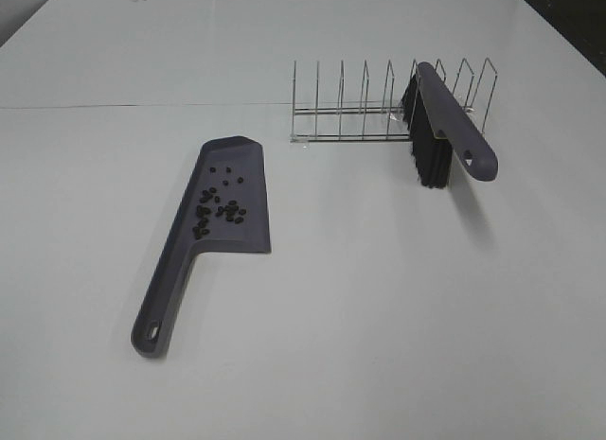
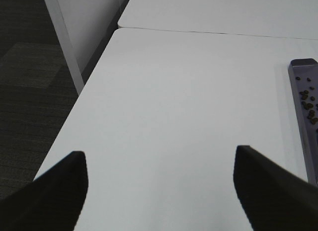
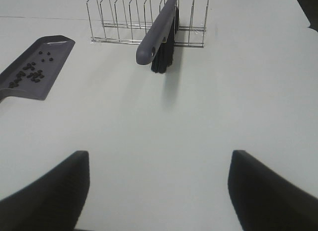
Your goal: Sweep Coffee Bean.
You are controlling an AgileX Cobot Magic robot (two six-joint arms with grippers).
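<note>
Left claw (image 2: 159, 191) released, empty, over bare tabletop (image 2: 189, 102) beside dustpan (image 1: 227, 199). Right claw (image 3: 159, 191) likewise spread, empty. Coffee beans (image 1: 220, 203) all lie inside dustpan. Brush (image 1: 440, 123) parked in wire rack (image 1: 350, 109) behind dustpan. Sweeping looks finished; nothing visibly left.

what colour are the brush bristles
Black, under a grey-purple handle; the brush shows best in the exterior high view.

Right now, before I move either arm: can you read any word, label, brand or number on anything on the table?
None: no readable text in any view.
Dustpan: plain grey-purple, no marking visible.
Brush: plain handle, no label visible.
Wire rack: bare metal.
Table: blank white.
</note>
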